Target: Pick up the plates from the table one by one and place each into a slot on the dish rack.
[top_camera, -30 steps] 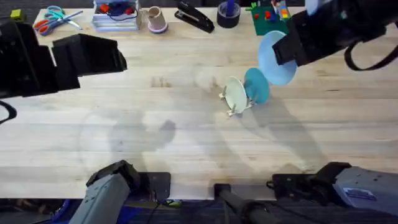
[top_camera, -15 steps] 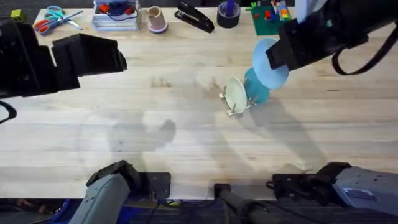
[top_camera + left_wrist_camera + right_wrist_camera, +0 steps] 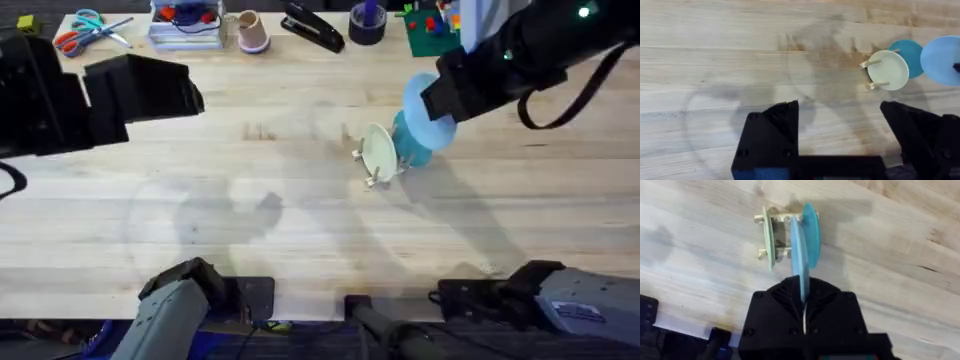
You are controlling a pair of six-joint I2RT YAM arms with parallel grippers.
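Observation:
My right gripper (image 3: 440, 95) is shut on the rim of the light blue plate (image 3: 424, 100), holding it upright just above and behind the dish rack (image 3: 376, 172). In the right wrist view the light blue plate (image 3: 799, 255) hangs edge-on between the teal plate (image 3: 812, 232) and the cream plate (image 3: 768, 237), both standing in the rack (image 3: 781, 253). From above, the cream plate (image 3: 378, 150) stands to the left of the teal plate (image 3: 413, 142). My left gripper (image 3: 840, 131) is open and empty, high over the table's left side (image 3: 150, 88).
Along the table's far edge (image 3: 300, 70) lie scissors (image 3: 85, 30), a clear tray (image 3: 185, 25), a pink cup (image 3: 250, 30), a black stapler (image 3: 312, 27), a dark tape roll (image 3: 367, 22) and a green board (image 3: 435, 32). Bare planks (image 3: 300, 230) stretch in front of the rack.
My right gripper has carried the light blue plate left and lower, closer over the rack beside the teal plate. The left arm has not moved.

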